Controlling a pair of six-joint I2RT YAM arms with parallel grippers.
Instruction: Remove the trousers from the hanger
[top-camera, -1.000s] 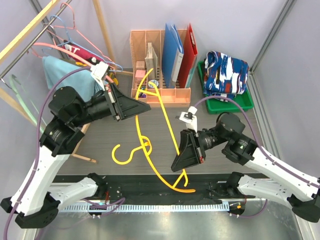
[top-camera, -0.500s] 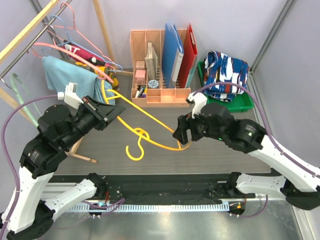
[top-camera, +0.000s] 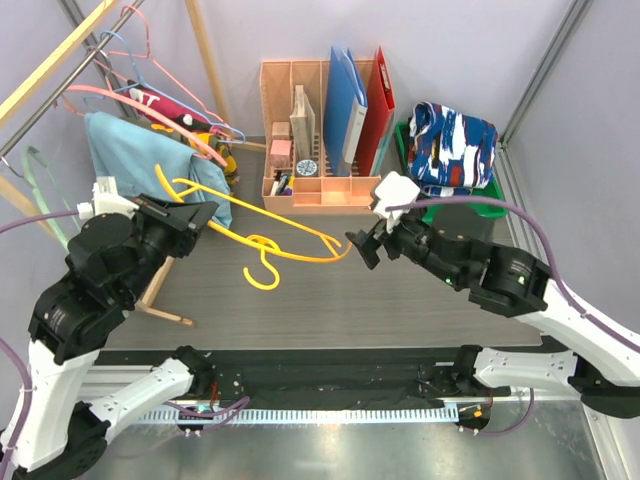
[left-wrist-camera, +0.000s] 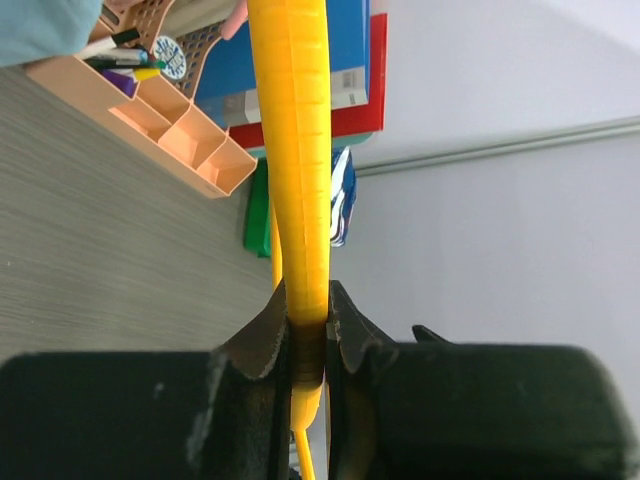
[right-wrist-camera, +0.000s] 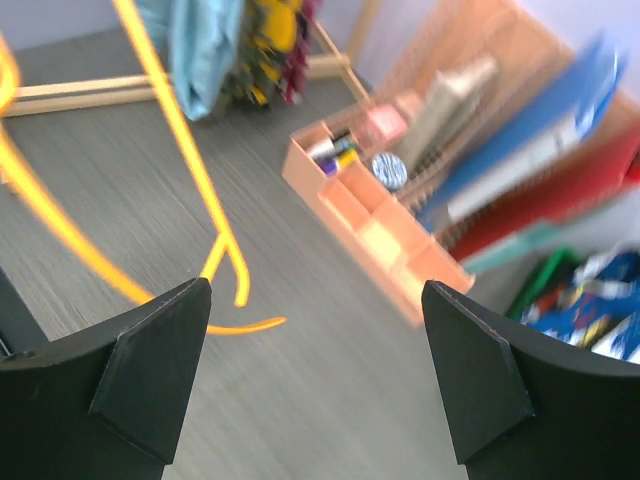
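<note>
Trousers (top-camera: 455, 145) in navy-white-red print lie far right; my left gripper (left-wrist-camera: 308, 330) clamps the yellow hanger (left-wrist-camera: 292, 150), my right gripper (right-wrist-camera: 315, 370) gapes empty.

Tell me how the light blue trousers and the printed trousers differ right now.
The light blue trousers are one plain color; the printed trousers mix navy, white and red. The light blue trousers hang draped at the rack on the left, while the printed trousers lie bunched in the green tray on the right. Both are soft cloth.
</note>
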